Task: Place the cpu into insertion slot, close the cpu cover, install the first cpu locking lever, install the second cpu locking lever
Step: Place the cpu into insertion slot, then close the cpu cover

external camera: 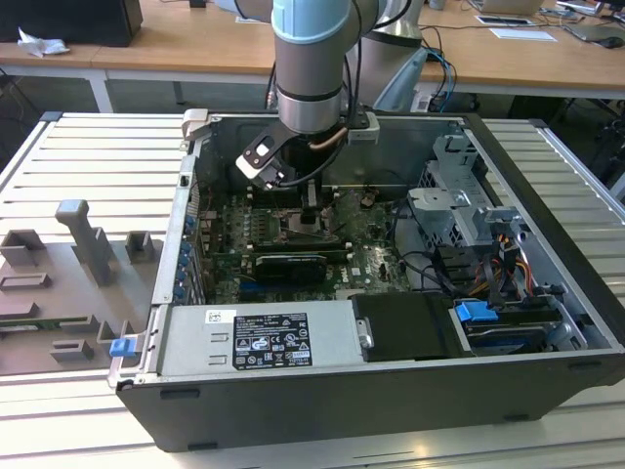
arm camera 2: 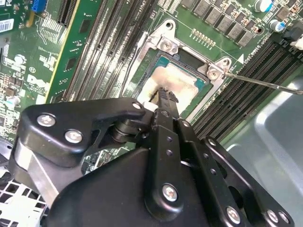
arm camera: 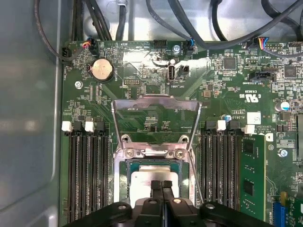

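The cpu (arm camera: 142,182) lay flat in the insertion slot (arm camera: 156,162), directly beneath my fingertips. The cpu cover (arm camera: 156,101) stood flipped open just beyond them, its hinge edge running across my reach. My gripper (arm camera: 161,185) was clenched on nothing, its tips at the chip's pale top. A thin locking lever (arm camera: 195,175) lay free beside it.
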Available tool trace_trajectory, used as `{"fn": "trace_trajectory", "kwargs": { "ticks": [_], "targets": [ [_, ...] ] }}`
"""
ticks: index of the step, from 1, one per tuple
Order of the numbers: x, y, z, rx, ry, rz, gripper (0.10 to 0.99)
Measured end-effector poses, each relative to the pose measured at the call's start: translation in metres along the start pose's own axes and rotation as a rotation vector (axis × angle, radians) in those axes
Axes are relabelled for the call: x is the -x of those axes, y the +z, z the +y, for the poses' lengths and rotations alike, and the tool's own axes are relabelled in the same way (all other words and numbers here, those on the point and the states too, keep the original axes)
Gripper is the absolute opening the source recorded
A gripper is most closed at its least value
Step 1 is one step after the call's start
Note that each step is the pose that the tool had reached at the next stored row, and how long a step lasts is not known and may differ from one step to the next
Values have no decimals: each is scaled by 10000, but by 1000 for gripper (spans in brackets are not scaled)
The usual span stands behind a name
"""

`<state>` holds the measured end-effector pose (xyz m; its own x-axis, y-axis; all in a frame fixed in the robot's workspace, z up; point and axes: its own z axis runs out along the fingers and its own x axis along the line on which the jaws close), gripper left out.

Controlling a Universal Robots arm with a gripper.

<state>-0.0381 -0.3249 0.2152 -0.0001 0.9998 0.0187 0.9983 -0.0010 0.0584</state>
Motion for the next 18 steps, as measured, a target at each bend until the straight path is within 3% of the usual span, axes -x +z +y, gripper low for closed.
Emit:
{"fn": "trace_trajectory", "kwargs": {
  "ticks": [18],
  "targets": [
    [0,-62,6,-1,0,-1,106]
  ]
}}
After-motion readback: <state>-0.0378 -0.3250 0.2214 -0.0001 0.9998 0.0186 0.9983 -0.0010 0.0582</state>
